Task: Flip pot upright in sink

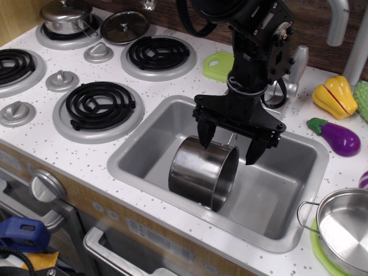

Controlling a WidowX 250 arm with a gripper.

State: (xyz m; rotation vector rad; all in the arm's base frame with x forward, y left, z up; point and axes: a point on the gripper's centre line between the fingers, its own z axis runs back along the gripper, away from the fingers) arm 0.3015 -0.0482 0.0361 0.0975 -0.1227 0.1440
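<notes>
The shiny steel pot point(198, 169) lies on its side in the grey sink point(150, 175), against the near wall, with its open mouth facing right. My black gripper point(230, 148) hangs just above the pot's upper rim, open. One finger point(205, 137) is over the pot's outer wall and the other is to the right of the mouth, so the top edge of the rim sits between them. I cannot tell whether the fingers touch the pot. The pot's wire handles are hard to make out.
A shallower wide steel pot point(345, 230) sits on a green mat at the sink's right front corner. A toy eggplant point(339, 137) and yellow pepper point(333, 95) lie at the right. Coil burners point(99, 105) and a lidded pot point(66, 16) are to the left. A faucet point(298, 66) stands behind the sink.
</notes>
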